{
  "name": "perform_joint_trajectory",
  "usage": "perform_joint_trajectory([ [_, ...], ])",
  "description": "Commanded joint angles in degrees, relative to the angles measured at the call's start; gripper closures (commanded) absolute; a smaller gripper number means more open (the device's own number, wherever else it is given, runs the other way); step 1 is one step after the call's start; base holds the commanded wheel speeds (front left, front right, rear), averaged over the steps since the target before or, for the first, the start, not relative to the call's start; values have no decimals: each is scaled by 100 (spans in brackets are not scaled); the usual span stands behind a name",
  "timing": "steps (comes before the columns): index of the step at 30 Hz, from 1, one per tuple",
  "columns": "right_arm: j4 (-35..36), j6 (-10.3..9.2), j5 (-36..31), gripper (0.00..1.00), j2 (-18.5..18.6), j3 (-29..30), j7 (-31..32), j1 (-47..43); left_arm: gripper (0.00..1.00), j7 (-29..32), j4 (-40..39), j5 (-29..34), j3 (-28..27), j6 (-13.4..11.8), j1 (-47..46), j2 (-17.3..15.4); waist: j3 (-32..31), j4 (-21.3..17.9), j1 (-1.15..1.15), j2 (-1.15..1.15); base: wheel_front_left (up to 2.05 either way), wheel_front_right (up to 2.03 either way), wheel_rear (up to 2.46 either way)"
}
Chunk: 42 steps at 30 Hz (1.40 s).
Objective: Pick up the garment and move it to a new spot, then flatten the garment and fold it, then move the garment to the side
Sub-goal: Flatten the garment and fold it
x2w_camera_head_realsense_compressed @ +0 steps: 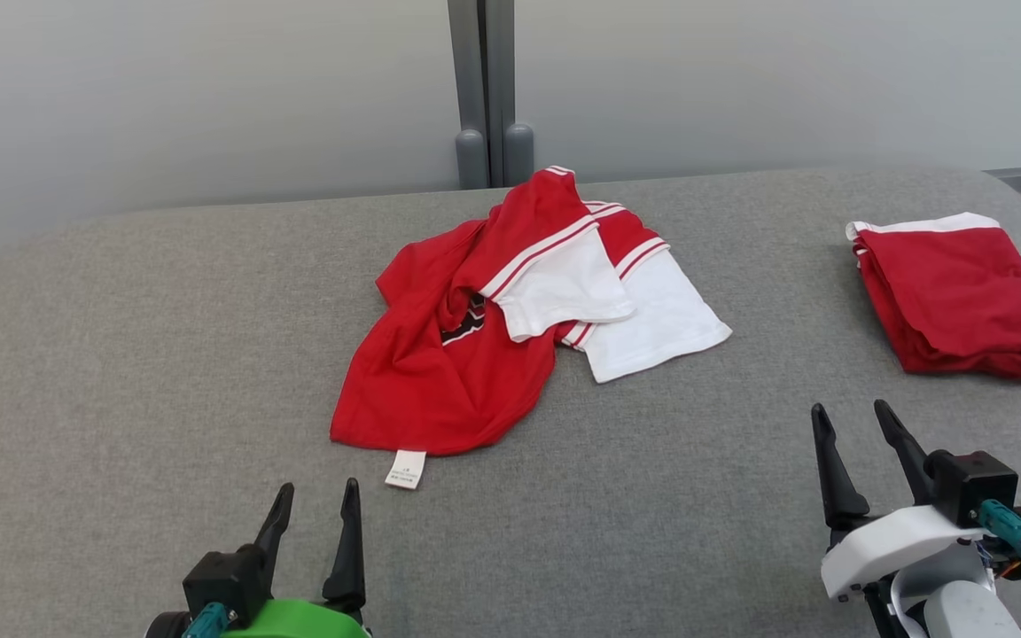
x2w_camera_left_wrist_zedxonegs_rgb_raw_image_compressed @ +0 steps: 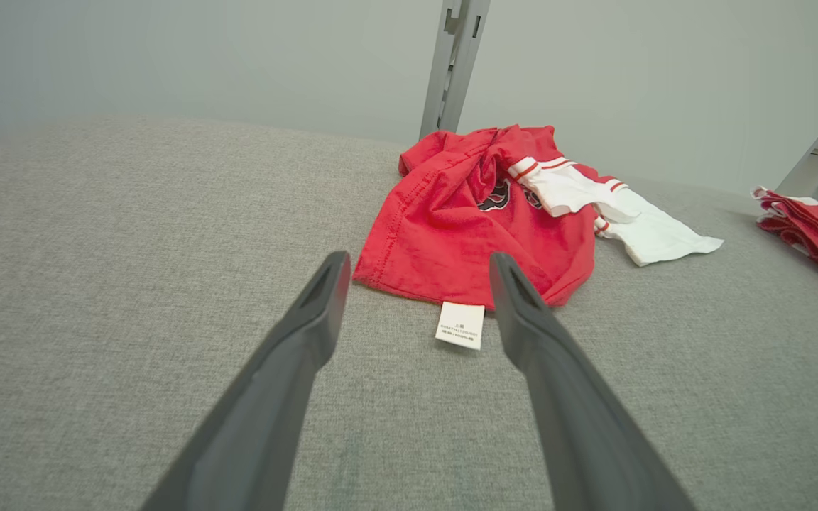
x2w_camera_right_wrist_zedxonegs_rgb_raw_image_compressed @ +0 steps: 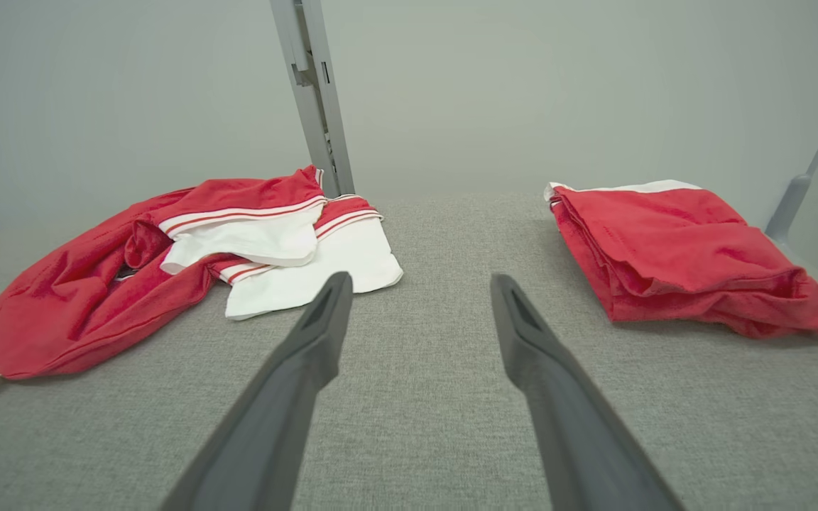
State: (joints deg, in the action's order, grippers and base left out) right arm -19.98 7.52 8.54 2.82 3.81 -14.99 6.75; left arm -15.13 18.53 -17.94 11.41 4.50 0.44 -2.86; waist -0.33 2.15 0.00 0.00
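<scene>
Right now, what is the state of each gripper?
Left gripper: open, holding nothing.
Right gripper: open, holding nothing.

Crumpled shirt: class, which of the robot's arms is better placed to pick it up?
Left, probably. The left tool sits open just before the shirt and its label; the right tool stands nearer the folded pile.

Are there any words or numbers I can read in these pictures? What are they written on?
White tag at the hem of the crumpled red and white garment: a few lines of tiny print, too small to read.
Black print on that garment: mostly hidden in the folds, no letters readable.
Folded red garment: no text visible.
</scene>
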Motion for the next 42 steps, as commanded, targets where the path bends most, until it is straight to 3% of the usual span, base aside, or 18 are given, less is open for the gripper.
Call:
perform_joint_trajectory([
  [1, 30, -8, 55, 0, 20, -3, -25, -84, 0, 1, -24, -38, -20, -25, 64, -9, -7, -5, 0, 0, 0, 0, 0],
  [26, 60, -8, 180, 0, 18, -357, -26, -95, 0, 2, 4, 5, -150, -85, -87, -8, 13, 0, 0, 0, 0, 0, 0],
  [32, 39, -8, 137, 0, 17, -467, -25, 58, 0, 110, 574, -32, -84, 45, -635, -83, 221, -74, 0, 0, 0, 0, 0],
  [42, -108, -8, 59, 0, 19, -751, -26, 416, 0, 1278, 2081, -433, -262, 6, -1946, -158, 692, -358, 0, 0, 0, 0, 0],
])
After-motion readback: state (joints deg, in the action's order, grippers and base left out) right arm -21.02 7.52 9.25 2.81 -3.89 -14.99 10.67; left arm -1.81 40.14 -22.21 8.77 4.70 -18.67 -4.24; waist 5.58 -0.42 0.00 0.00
